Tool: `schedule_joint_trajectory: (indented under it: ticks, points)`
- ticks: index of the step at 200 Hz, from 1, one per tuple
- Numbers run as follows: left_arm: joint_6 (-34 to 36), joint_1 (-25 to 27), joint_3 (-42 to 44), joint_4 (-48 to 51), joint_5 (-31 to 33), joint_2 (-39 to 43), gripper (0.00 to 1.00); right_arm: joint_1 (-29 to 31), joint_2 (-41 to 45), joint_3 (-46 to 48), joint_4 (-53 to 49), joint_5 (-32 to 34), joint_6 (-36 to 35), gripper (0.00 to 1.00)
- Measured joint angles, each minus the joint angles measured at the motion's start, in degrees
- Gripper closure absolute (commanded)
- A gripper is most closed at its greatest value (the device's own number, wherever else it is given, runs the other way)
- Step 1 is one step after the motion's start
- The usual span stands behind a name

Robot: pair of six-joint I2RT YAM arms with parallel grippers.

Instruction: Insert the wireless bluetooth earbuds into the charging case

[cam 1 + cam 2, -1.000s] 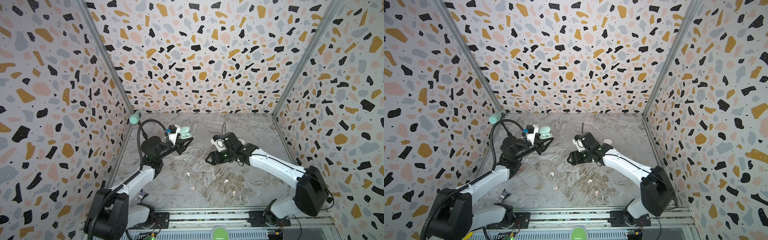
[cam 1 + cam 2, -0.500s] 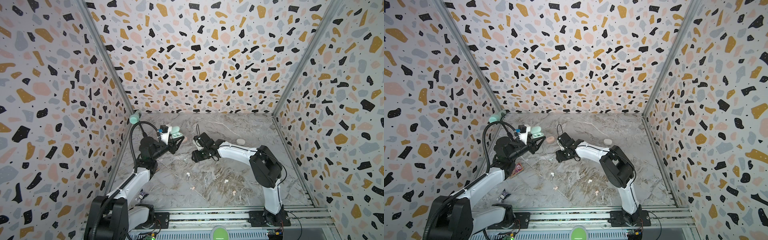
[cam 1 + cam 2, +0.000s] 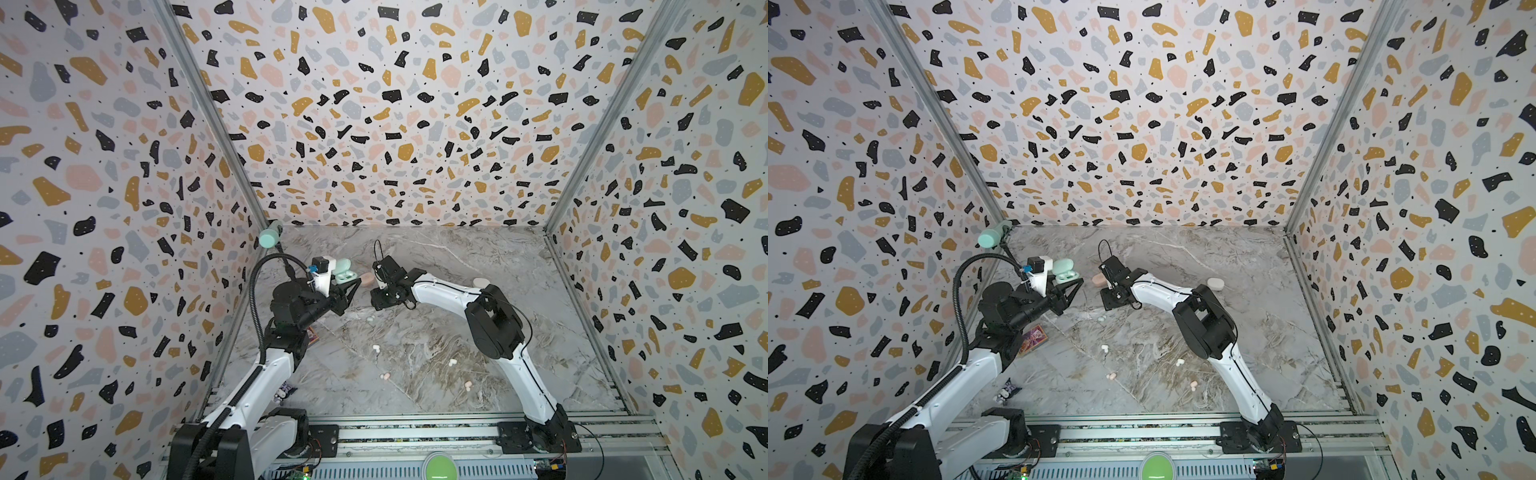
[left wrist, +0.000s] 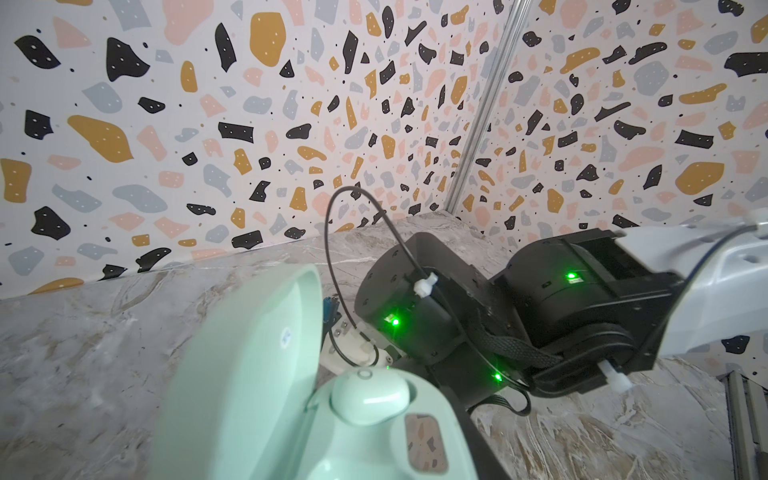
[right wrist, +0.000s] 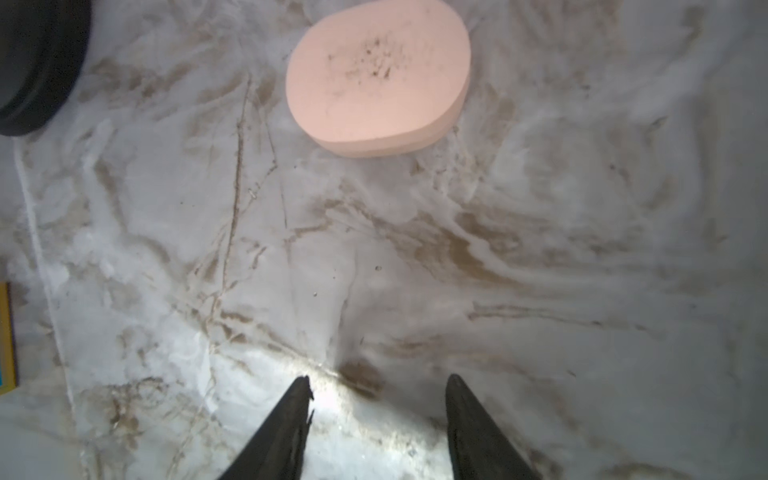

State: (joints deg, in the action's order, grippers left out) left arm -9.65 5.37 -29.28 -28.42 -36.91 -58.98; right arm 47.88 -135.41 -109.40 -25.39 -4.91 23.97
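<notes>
1. Left claw (image 3: pixel 350 287) is clamped on the open mint case (image 4: pixel 249 353). Only the left wrist view shows one mint earbud (image 4: pixel 369 395) seated inside.
2. Right claw (image 5: pixel 380 392) has its jaws partly apart with nothing between them, over bare worktop (image 5: pixel 540 249). Only the right wrist view makes this clear.
3. The closed pink case (image 5: pixel 378 79) lies just beyond its tips.
4. In both top views, five loose earbuds (image 3: pixel 376 347) lie scattered on the worktop nearer the arm bases, and a white case (image 3: pixel 481 282) sits beside the right arm.
</notes>
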Motion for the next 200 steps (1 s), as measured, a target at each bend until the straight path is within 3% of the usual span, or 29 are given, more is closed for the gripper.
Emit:
schedule_joint_trajectory:
  ticks: [45,118,200]
  points:
    - [0.0,-0.1,0.6,1.4,0.2,2.6,1.0,1.4,-2.9,-5.6,-4.2,1.1,-1.2,0.48]
    - [0.0,-0.3,0.6,1.6,0.2,3.1,1.0,1.8,-2.7,-5.7,-7.2,0.9,-2.5,0.54]
    - [0.0,-0.3,0.7,1.6,0.2,3.1,1.0,2.3,0.2,-2.1,-10.1,-0.3,-2.7,0.55]
